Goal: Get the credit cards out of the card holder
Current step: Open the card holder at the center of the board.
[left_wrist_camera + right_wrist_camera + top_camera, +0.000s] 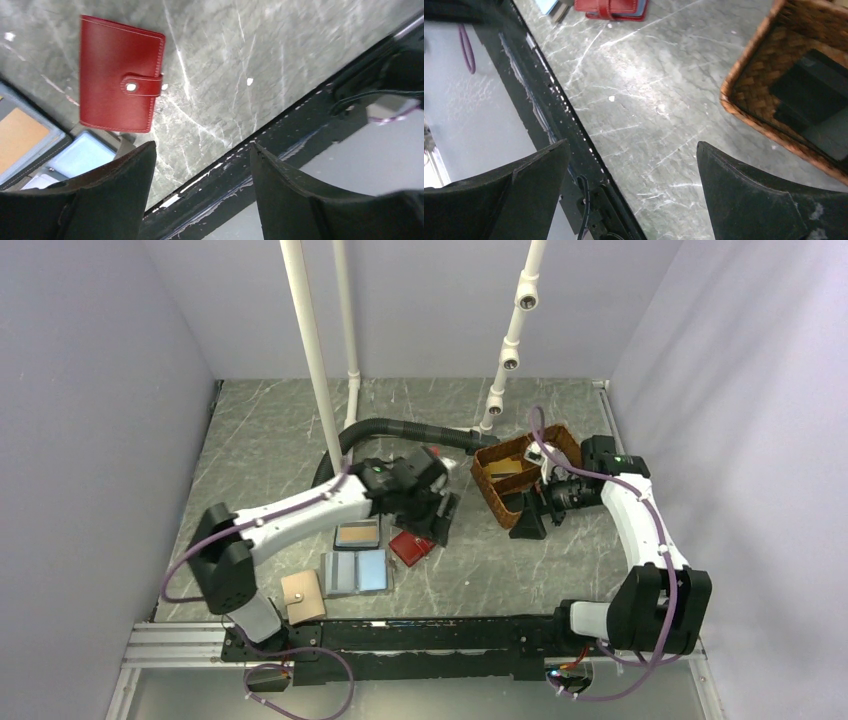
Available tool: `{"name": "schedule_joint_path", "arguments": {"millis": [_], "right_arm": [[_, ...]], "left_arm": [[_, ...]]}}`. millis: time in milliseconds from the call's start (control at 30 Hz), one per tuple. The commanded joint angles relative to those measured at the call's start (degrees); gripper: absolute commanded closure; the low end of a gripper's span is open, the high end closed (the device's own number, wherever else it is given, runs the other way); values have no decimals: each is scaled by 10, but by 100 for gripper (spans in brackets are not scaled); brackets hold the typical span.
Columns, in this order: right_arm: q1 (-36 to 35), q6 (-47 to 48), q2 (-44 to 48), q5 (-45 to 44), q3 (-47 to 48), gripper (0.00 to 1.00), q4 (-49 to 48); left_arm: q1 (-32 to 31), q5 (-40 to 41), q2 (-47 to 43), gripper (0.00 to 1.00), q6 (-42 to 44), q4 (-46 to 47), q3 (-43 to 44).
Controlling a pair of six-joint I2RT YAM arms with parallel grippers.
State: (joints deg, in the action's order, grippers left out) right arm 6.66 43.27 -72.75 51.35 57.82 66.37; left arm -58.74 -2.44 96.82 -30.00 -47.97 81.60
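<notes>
Nearest you, just left of the red card holder (411, 547), lies a pale blue bifold (357, 572); the card holder itself rests snapped shut on the table (500, 570), your left gripper (202, 146) hangs released and empty just beyond it, and well to its far right your right gripper (632, 144) gapes wide, empty.

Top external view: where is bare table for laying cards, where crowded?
Bare marble between the red wallet, the wicker basket and the near rail; more far left behind the left arm. Crowded near left: dark-framed wallet, pale blue bifold, tan wallet.
</notes>
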Motion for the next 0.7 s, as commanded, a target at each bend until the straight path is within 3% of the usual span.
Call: {"name": "schedule_joint_path", "arguments": {"millis": [0, 233, 467, 667], "right_arm": [[-54, 5, 9, -4, 13, 0, -12], [-103, -24, 4, 13, 8, 0, -42], [-112, -37, -1, 19, 6, 1, -58], [-112, -46, 4, 21, -7, 1, -67]], "left_arm": [[91, -134, -62, 26, 1, 70, -75], [145, -145, -43, 32, 25, 88, -100], [147, -153, 35, 47, 32, 100, -79], [148, -115, 77, 49, 28, 88, -68]]}}
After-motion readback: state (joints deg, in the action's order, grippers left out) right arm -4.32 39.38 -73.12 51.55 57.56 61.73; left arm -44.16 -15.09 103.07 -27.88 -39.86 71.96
